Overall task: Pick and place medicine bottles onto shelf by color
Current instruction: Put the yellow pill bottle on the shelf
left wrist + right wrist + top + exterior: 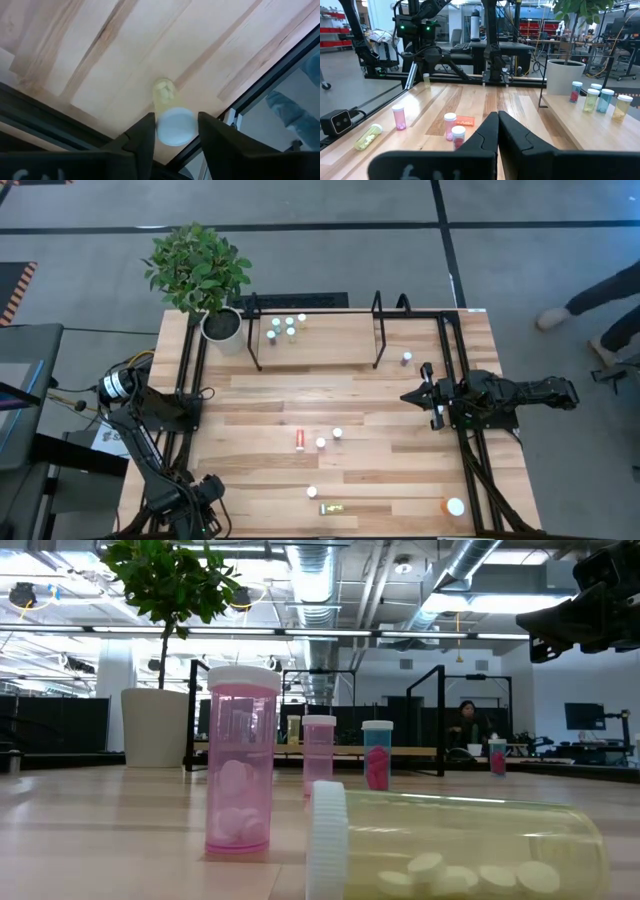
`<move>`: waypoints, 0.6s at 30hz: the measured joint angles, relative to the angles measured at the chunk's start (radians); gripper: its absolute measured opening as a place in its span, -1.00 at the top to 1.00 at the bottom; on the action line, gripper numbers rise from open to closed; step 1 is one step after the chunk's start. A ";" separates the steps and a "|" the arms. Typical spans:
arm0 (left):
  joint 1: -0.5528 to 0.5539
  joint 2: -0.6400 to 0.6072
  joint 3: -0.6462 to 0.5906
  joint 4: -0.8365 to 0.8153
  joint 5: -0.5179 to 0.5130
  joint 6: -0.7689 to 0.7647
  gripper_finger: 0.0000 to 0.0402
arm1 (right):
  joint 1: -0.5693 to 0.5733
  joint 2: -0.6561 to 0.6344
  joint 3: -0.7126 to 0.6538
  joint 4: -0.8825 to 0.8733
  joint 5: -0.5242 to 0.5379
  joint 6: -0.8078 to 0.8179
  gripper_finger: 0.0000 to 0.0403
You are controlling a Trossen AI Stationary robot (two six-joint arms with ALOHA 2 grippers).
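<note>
Pills fill the upright yellow bottle [167,107], left gripper [174,131] fingers around its cap.

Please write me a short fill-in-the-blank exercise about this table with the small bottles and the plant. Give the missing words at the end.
1. The leafy green plant grows in a round ___ pot.
2. The red medicine bottle with a white cap lies on its ___ on the light-wood plank table.
3. The right gripper is shut and holds ___.

Missing words: white; side; nothing
</note>
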 joint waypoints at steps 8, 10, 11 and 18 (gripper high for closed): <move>0.012 0.000 0.000 0.000 0.005 0.008 0.48 | 0.000 0.000 0.000 0.000 0.000 0.000 0.87; 0.026 0.000 0.000 -0.001 0.007 0.031 0.48 | 0.000 0.000 0.000 0.000 0.000 0.000 0.87; 0.036 0.000 0.000 -0.001 0.007 0.048 0.47 | 0.000 0.000 0.000 0.000 0.000 0.000 0.87; 0.158 -0.001 0.029 -0.051 0.004 0.233 0.47 | 0.000 0.000 0.000 0.000 0.000 0.000 0.87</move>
